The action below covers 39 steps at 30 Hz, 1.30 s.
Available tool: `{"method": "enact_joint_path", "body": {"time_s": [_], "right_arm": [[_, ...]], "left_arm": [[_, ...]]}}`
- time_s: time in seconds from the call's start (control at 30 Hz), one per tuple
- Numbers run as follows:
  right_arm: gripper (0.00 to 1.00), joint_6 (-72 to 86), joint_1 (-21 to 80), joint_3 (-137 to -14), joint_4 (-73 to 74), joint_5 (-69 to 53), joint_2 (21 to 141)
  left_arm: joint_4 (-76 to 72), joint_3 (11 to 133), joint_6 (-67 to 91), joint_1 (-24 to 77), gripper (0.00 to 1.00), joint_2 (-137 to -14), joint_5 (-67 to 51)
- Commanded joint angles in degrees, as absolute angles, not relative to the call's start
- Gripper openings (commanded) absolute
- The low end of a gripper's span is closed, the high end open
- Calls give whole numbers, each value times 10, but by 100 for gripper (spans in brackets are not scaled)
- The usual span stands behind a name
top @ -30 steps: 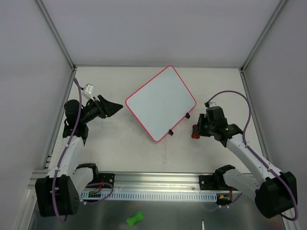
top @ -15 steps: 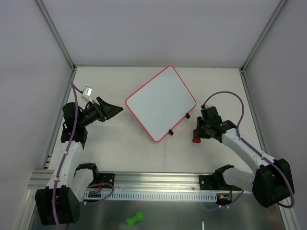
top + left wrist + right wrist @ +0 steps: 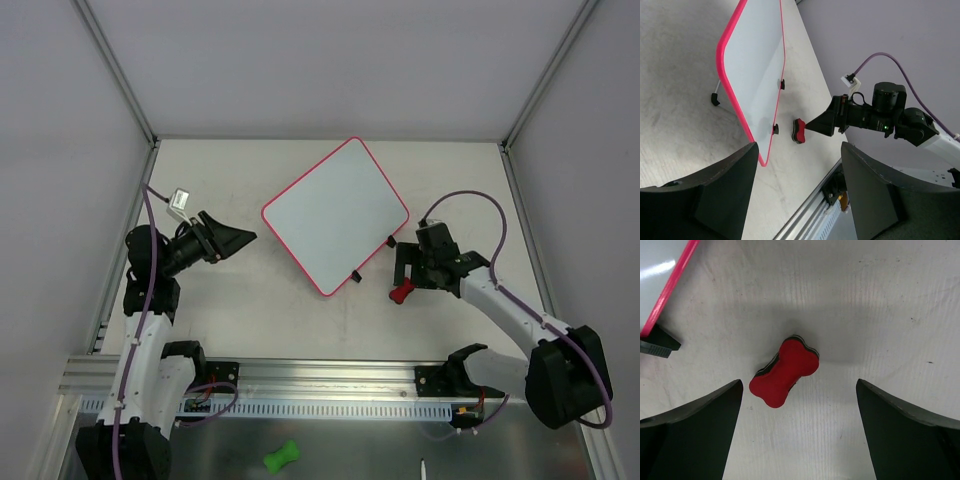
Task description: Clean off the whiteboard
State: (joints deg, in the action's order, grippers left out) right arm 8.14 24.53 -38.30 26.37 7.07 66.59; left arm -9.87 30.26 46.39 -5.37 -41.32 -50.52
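The whiteboard [image 3: 335, 215] stands propped up at a slant in the middle of the table, pink-framed, its white face blank; it also shows in the left wrist view [image 3: 757, 65], and one corner in the right wrist view [image 3: 655, 265]. A small red bone-shaped eraser [image 3: 401, 292] [image 3: 785, 371] [image 3: 799, 131] lies on the table just right of the board's near edge. My right gripper [image 3: 402, 272] [image 3: 800, 385] hovers over it, open, jaws wide apart and touching nothing. My left gripper [image 3: 240, 240] [image 3: 799, 146] is open and empty, left of the board and pointing at it.
Two black clips [image 3: 355, 277] [image 3: 390, 240] stick out of the board's near-right edge. An aluminium rail [image 3: 330, 375] runs along the near table edge, with a green bone-shaped object [image 3: 282, 456] below it. Walls and frame posts close the table on three sides.
My right gripper was shut on the red eraser and has opened; the eraser now lies loose on the table. My left arm has drawn back slightly toward the near left.
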Motion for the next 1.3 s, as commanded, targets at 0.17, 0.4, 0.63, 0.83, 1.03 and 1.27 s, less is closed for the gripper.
{"method": "enact_joint_path", "body": {"time_s": [0.17, 0.4, 0.63, 0.83, 1.03, 1.27], "right_arm": [[99, 75, 252, -359, 225, 56, 562], [99, 63, 254, -280, 118, 11, 469], [99, 56, 272, -228, 35, -13, 437], [99, 48, 301, -219, 27, 18, 412], [99, 41, 319, -209, 19, 33, 399], [99, 30, 349, -191, 4, 61, 370]], "left_arm": [[-35, 259, 423, -58, 67, -317, -469], [50, 210, 369, -56, 65, -228, -395], [104, 200, 347, 38, 64, -150, -234], [105, 178, 315, 139, 63, -189, -142], [105, 126, 285, 177, 63, -73, -68], [87, 98, 263, 177, 63, -11, -101]]}}
